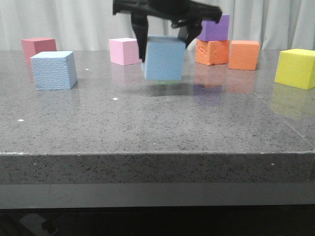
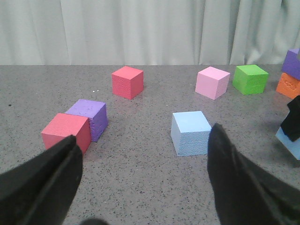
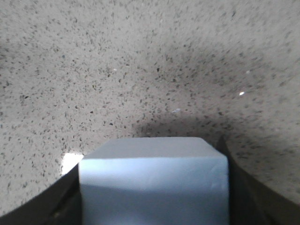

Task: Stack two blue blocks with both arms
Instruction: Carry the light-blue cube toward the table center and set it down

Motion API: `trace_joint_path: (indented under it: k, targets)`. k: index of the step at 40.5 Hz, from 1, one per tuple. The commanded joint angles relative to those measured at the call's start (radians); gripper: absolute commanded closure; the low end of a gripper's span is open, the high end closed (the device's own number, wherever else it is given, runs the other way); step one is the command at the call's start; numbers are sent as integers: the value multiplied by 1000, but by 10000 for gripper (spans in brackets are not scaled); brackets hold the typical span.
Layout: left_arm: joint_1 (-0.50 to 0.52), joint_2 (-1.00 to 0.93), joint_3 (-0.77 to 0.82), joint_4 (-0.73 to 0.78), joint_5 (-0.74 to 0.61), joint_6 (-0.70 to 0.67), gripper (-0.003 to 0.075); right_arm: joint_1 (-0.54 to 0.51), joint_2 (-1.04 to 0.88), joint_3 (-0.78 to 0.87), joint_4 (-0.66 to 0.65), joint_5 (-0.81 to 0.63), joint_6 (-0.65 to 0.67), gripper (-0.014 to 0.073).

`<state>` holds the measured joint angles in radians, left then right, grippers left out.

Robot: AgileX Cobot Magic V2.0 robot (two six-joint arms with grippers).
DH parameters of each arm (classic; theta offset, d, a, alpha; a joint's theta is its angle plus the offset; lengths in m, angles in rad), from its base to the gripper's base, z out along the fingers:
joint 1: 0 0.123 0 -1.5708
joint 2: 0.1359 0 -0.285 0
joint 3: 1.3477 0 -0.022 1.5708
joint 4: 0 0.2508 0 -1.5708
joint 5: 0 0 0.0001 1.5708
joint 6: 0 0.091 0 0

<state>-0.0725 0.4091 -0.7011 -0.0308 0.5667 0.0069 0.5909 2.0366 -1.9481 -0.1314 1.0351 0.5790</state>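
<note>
One sky-blue block (image 1: 54, 70) rests on the grey table at the left; it also shows in the left wrist view (image 2: 191, 133), ahead of my left gripper (image 2: 143, 136), which is open and empty with its fingers wide apart. My right gripper (image 1: 163, 46) comes down from above at the table's middle and is shut on the second blue block (image 1: 163, 59), holding it just above the table with a shadow beneath. In the right wrist view this block (image 3: 152, 180) fills the space between the fingers of the right gripper (image 3: 150, 187). Its edge shows in the left wrist view (image 2: 290, 140).
A red cube (image 1: 38, 48) stands behind the resting blue block. A pink cube (image 1: 124, 50), two orange cubes (image 1: 212, 51) (image 1: 244, 54) with a purple cube (image 1: 214, 28) on one, and a yellow cube (image 1: 297, 68) stand at the back and right. A green cube (image 2: 250, 78) shows in the left wrist view.
</note>
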Motion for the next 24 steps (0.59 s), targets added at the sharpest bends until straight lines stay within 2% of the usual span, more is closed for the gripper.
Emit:
trace_joint_path:
  k: [1, 5, 11, 20, 24]
  targets:
    - [3, 13, -27, -2, -82, -7, 176, -1, -23, -57, -42, -11, 51, 249]
    - [3, 13, -27, -2, -82, -7, 176, -1, -18, -59, -43, -33, 55, 209]
    - [3, 13, -27, -2, -82, -7, 175, -1, -18, -59, -43, -50, 55, -10]
    - [3, 13, -27, -2, -82, -7, 175, -1, -42, -61, -44, -54, 41, 8]
    - [3, 13, -27, -2, -82, -7, 176, -1, -84, -61, -43, -38, -60, 8]
